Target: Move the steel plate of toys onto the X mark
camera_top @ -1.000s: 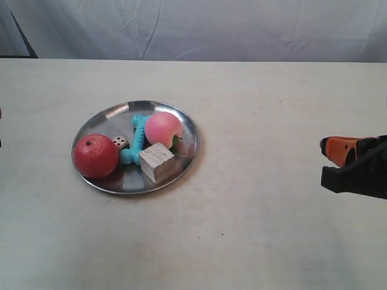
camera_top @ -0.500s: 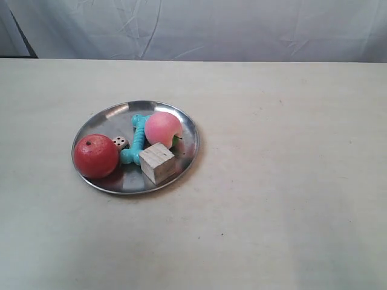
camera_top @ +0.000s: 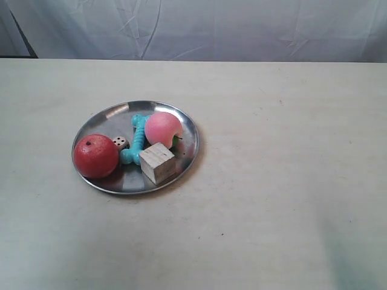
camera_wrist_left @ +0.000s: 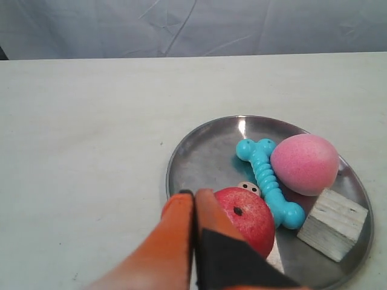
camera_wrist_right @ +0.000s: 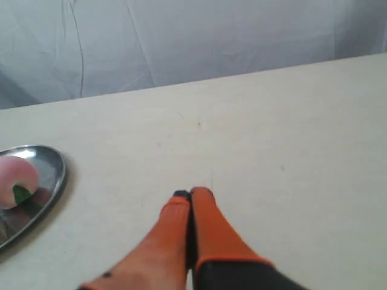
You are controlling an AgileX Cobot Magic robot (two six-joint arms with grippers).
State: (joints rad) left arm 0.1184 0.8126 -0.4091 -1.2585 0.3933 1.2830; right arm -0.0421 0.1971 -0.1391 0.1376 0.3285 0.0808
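- The steel plate lies flat on the table, in the left half of the exterior view and about midway between the near and far edges.
- All the toys sit inside its rim.
- The red apple-like ball rests at the side of the plate toward the view's left.
- The pink peach-like ball sits toward the far right side, with a bit of green showing at its base.
- The turquoise bone runs from far to near between the two balls and lies close against the pink one.
- The tiny white dice is tucked between the red ball and the bone.
- The pale wooden cube stands at the near side, turned corner-on, just beside the bone's nearer end and just in front of the pink ball.
- The left gripper has its orange fingers pressed together with nothing between them. In the left wrist view its tip lies close to the plate's rim, beside the red ball.
- The right gripper is also closed tight and empty. It is over bare table, well apart from the plate, whose edge shows at the border of the right wrist view.
- A creased pale cloth backdrop hangs behind the table's far edge.
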